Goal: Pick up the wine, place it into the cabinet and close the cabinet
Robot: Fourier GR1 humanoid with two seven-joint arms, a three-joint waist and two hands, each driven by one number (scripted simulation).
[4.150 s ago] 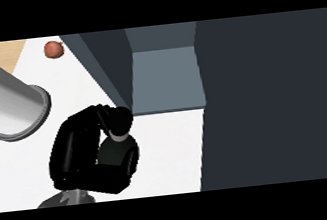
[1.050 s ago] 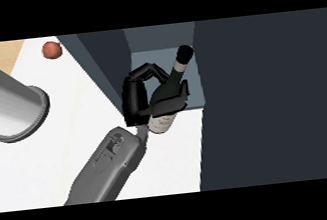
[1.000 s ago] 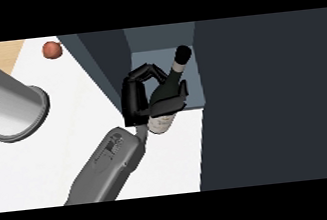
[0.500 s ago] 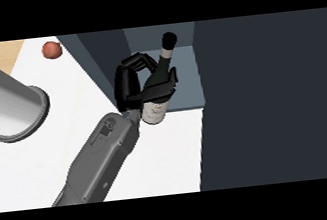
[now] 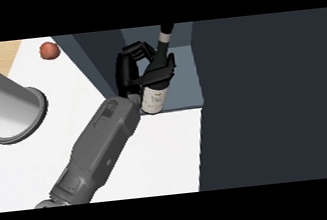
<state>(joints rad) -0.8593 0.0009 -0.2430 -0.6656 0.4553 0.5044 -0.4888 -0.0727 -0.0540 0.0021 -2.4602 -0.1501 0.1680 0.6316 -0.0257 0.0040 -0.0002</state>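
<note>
Left hand (image 5: 134, 72) with fingers and thumb curled round the wine bottle (image 5: 155, 95), clamped at the shoulder, below the neck. The bottle stands nearly upright (neck leaning slightly towards the view's top right), with its base at the front edge of the open cabinet (image 5: 184, 82), just beyond the white tabletop (image 5: 163, 147). A small reddish-brown object (image 5: 49, 50) lies well apart, at upper left.

1 cam, head view: looks steeply down on white worktop (image 5: 163, 147), close in. Grey forearm (image 5: 100, 149) enters from 7 o'clock. Black left hand (image 5: 127, 73), fingers round dark glass wine bottle (image 5: 154, 95), at 12. Dark cabinet door (image 5: 276, 95) fills 3 o'clock side.
</note>
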